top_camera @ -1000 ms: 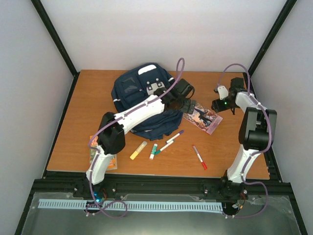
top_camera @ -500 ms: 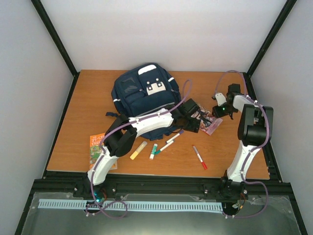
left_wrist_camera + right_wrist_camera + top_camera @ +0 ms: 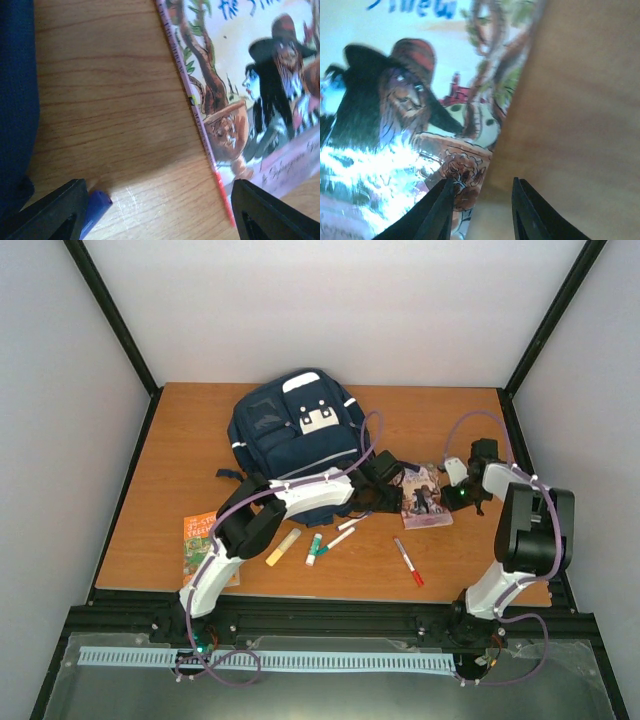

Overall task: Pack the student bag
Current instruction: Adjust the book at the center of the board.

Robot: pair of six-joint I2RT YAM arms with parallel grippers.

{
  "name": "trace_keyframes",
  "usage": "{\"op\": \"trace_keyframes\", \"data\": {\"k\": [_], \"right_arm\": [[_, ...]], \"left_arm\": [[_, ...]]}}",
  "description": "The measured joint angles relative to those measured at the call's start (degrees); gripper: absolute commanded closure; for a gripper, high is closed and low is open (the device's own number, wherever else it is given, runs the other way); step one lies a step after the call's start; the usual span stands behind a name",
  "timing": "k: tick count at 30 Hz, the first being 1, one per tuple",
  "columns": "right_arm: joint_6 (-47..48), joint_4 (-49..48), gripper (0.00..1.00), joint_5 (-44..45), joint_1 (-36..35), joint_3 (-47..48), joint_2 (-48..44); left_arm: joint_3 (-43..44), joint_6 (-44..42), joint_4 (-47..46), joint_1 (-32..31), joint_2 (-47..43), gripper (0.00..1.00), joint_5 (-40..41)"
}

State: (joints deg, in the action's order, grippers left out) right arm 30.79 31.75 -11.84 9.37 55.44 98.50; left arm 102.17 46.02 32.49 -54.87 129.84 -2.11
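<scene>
The student bag [image 3: 297, 435], navy with a white patch, lies at the back middle of the table; its dark fabric fills the left edge of the left wrist view [image 3: 15, 100]. A picture book [image 3: 425, 498] lies flat to its right. My left gripper [image 3: 392, 490] hovers open at the book's left edge [image 3: 200, 115], its jaws wide over bare wood [image 3: 162, 215]. My right gripper [image 3: 462, 496] is at the book's right edge. Its jaws [image 3: 482, 215] stand narrowly apart, one finger over the cover [image 3: 410, 100], the other over the table.
A purple pen [image 3: 352, 523] lies by the left gripper, its blue tip [image 3: 95, 205] beside the left finger. A green-capped marker [image 3: 314, 550], yellow highlighter [image 3: 283, 547] and red marker [image 3: 408, 562] lie near the front. An orange booklet [image 3: 200, 545] is at front left.
My left arm swung off the bag down to the book's left edge. The book slid nearer and turned. My right gripper came in to its right edge, jaws narrowing.
</scene>
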Motion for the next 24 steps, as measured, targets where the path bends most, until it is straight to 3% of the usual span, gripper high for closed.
{"op": "trace_keyframes", "data": {"k": [7,12,18,24], "right_arm": [[0.96,9.90,0.61,0.59,0.24,-3.50,-8.15],[1.09,14.86,0.63,-1.09,0.55,0.48,-14.60],[0.63,13.51,0.69,-3.96,0.61,2.89,-13.53],[-0.39,9.49,0.73,-4.48,0.63,1.51,-6.69]], "left_arm": [[-0.42,2.43,-3.56,0.00,0.83,0.20,-0.50],[0.70,2.40,-5.14,0.00,2.14,0.23,-1.40],[7.26,1.22,-5.11,0.00,6.45,0.23,-3.34],[11.85,0.72,-3.39,0.00,9.07,0.21,-4.17]]}}
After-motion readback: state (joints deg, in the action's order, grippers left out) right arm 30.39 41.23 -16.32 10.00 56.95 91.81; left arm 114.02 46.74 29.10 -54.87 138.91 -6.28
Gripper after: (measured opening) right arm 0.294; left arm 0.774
